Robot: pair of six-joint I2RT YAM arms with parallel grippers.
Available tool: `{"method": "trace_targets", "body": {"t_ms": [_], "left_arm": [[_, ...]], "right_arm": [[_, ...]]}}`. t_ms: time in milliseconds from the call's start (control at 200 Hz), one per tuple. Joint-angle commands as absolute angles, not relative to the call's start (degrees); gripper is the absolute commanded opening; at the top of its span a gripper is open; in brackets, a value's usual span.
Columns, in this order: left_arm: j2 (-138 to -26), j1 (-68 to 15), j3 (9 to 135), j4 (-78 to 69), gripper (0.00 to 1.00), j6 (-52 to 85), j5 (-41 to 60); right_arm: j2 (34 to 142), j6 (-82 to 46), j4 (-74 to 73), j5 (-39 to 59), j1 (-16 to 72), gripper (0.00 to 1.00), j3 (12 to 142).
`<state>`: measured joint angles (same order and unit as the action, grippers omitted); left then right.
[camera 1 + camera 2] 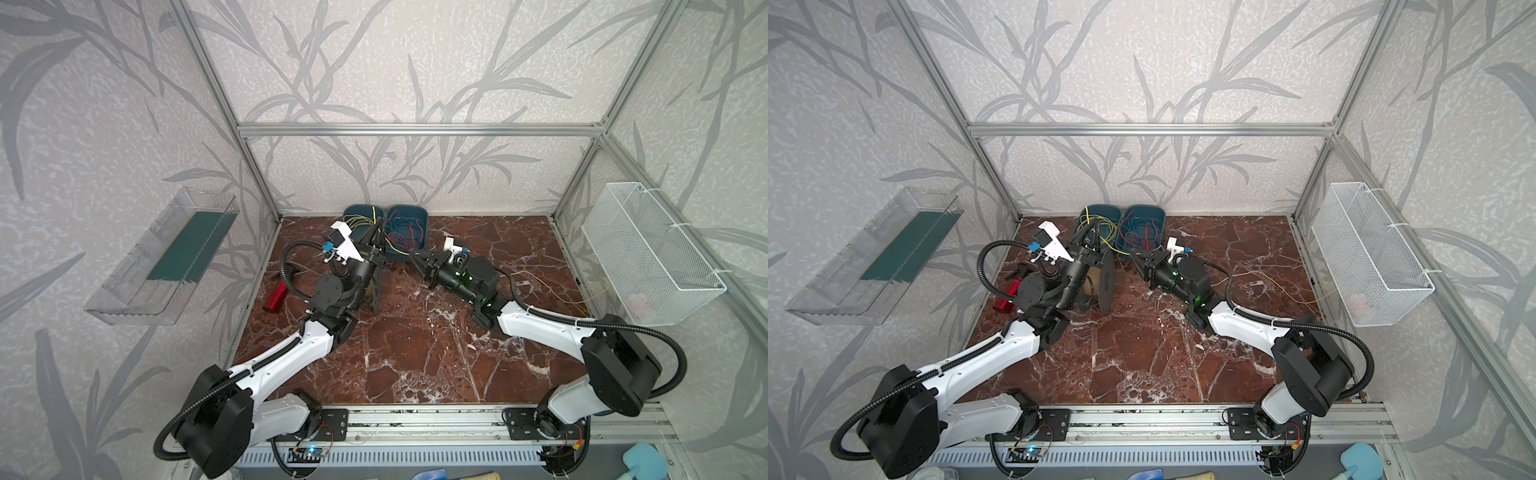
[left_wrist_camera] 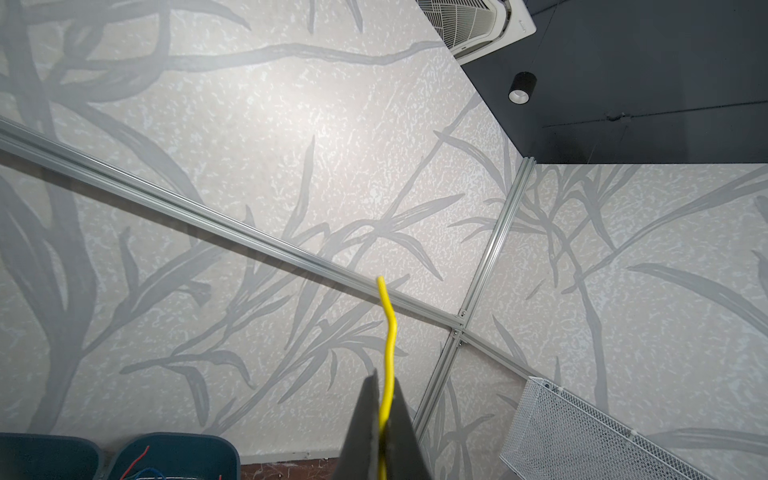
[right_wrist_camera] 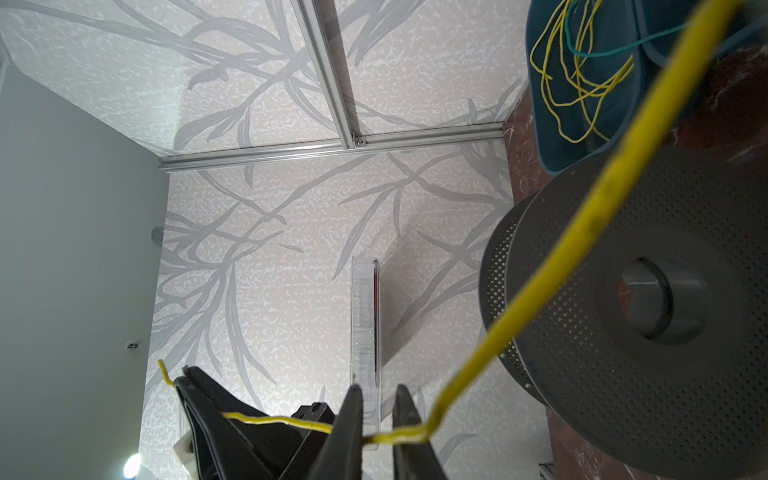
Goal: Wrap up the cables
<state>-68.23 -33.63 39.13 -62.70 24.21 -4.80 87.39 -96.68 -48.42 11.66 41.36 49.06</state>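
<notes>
between the closed jaws of the left gripper [image 2: 384, 380] a yellow cable [image 2: 390, 332] is pinched, its short end poking free, likely anchored so the rest can be drawn taut. the right gripper [image 3: 378, 390] stands near it, jaws narrowly apart with the same cable crossing the gap, not pinched as far as shows. beyond, the cable runs back close past the right wrist camera, away from the black spool [image 3: 623, 311] and the blue bin [image 3: 602, 137] holding more yellow loops.

Cables [image 1: 1105, 226] in a bin [image 1: 1108, 206] at the table's [image 1: 1142, 353] back edge, spool [image 1: 1106, 282] just before it.
</notes>
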Motion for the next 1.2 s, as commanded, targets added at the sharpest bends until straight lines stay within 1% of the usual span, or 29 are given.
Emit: {"method": "trace_targets", "body": {"t_ms": [0,45,150,195,260,305,400,760,875,945,1100,1120,1139,1194], "left_arm": [[-67.77,-33.4,38.28,-66.16,0.0,24.49,-3.87],[-67.85,-33.43,38.1,-66.57,0.0,24.51,-3.73],[-68.16,-33.45,37.81,-67.13,0.0,24.41,-3.64],[-68.28,-33.43,37.71,-67.51,0.0,24.51,-3.66],[-68.47,-33.48,37.62,-67.87,0.0,24.69,-3.34],[-68.59,-33.4,37.55,-68.13,0.0,24.82,-3.22],[-68.81,-33.42,37.28,-68.55,0.0,25.05,-2.93],[-69.56,-33.51,36.91,-69.42,0.0,25.22,-1.61],[-69.7,-33.56,36.7,-69.45,0.0,25.09,-1.64],[-69.57,-33.52,36.65,-69.38,0.0,24.86,-1.76],[-68.05,-33.51,36.22,-67.48,0.0,24.72,-1.78],[-67.59,-33.54,36.13,-66.95,0.03,24.78,-1.62],[-67.13,-33.57,36.0,-66.48,0.07,24.66,-1.38],[-65.25,-33.54,35.48,-64.19,0.26,24.51,-0.97]], "right_arm": [[87.87,-96.52,-50.6,12.48,41.66,0.26,52.08],[88.19,-96.73,-50.41,12.78,41.68,0.29,52.63],[89.04,-97.05,-50.89,13.19,41.91,0.29,53.98],[89.42,-97.16,-51.01,13.42,42.01,0.24,54.54],[89.8,-97.39,-51.02,13.62,42.23,0.22,55.18],[89.99,-97.47,-51.31,13.55,42.28,0.18,55.36],[90.48,-97.69,-51.54,13.71,42.28,0.16,55.56],[93.61,-99.46,-54.29,15.46,42.69,0.16,58.59],[93.6,-99.22,-54.45,15.4,42.72,0.07,58.84],[93.6,-99.06,-54.95,15.21,42.69,0.0,58.38],[93.85,-98.27,-54.22,15.03,42.3,0.0,57.53],[94.01,-98.07,-54.12,15.11,42.15,0.0,57.57],[94.18,-98.01,-53.99,15.26,42.04,0.0,57.56],[94.62,-97.61,-53.59,15.9,41.59,0.0,57.65]]}}
